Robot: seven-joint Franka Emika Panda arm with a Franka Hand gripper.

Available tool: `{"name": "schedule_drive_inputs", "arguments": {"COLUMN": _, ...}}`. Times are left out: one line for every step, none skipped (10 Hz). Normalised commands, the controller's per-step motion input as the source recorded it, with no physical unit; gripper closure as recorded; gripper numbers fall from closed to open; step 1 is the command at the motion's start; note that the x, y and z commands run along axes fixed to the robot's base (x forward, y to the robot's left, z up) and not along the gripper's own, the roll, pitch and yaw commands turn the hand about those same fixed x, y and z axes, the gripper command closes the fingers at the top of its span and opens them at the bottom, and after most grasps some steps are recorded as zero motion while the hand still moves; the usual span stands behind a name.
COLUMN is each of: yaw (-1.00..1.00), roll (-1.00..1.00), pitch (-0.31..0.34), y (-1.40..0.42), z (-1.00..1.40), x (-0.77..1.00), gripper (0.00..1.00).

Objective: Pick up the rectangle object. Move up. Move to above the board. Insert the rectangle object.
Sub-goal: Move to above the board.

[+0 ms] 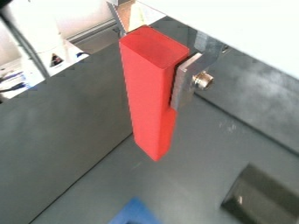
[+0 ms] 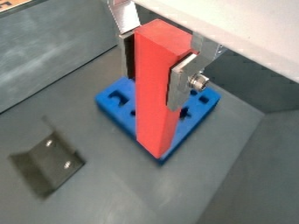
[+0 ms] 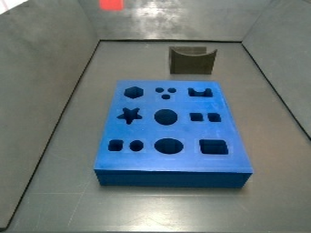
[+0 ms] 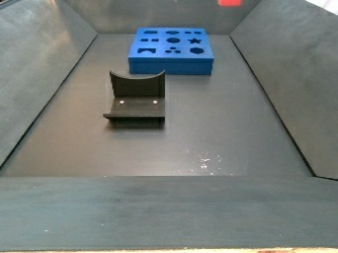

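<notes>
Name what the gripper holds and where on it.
The gripper holds the rectangle object, its fingers clamped on the bar's upper part, high above the board.

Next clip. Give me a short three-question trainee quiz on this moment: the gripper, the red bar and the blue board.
1. True or false: the rectangle object already sits in a cut-out of the board.
2. What does the gripper hold? A) nothing B) the rectangle object C) the fixture
3. Fill in: in a wrist view, the bar hangs upright above the ____.

Key:
1. False; both side views show the bar's red tip only at the top edge, and no cut-out is filled.
2. B
3. board
</notes>
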Motion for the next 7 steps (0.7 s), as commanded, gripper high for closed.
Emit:
{"name": "schedule_drive_inputs", "arguments": {"yaw": 0.00, "roll": 0.00, "pitch": 0.139, "y": -1.00, "z": 0.02, "x": 0.56, "gripper": 1.00}}
{"name": "schedule_drive_inputs", "arguments": {"yaw": 0.00, "roll": -0.02, "pitch": 0.136, "y": -1.00, "z": 0.02, "x": 0.57, "gripper": 1.00}}
{"name": "schedule_drive_inputs", "arguments": {"yaw": 0.00, "roll": 0.00, "pitch": 0.136, "y": -1.00, "z": 0.02, "x": 0.60, "gripper": 1.00}}
{"name": "schedule_drive_inputs", "arguments": {"yaw": 0.01, "roll": 0.00, "pitch": 0.138, "y": -1.00, "z": 0.03, "x": 0.61, "gripper": 1.00}}
{"name": "schedule_drive_inputs", "arguments": {"yaw": 0.00, "roll": 0.01, "pitch": 0.147, "y": -0.84, "z": 0.04, "x": 0.54, "gripper": 1.00}}
{"name": "schedule_drive_inputs", "arguments": {"yaw": 0.01, "roll": 0.01, "pitch": 0.144, "y": -0.58, "z": 0.04, "x": 0.39, "gripper": 1.00}}
{"name": "schedule_drive_inputs", "arguments": {"yaw": 0.01, "roll": 0.01, "pitch": 0.123, "y": -0.36, "z": 0.04, "x": 0.26, "gripper": 1.00}}
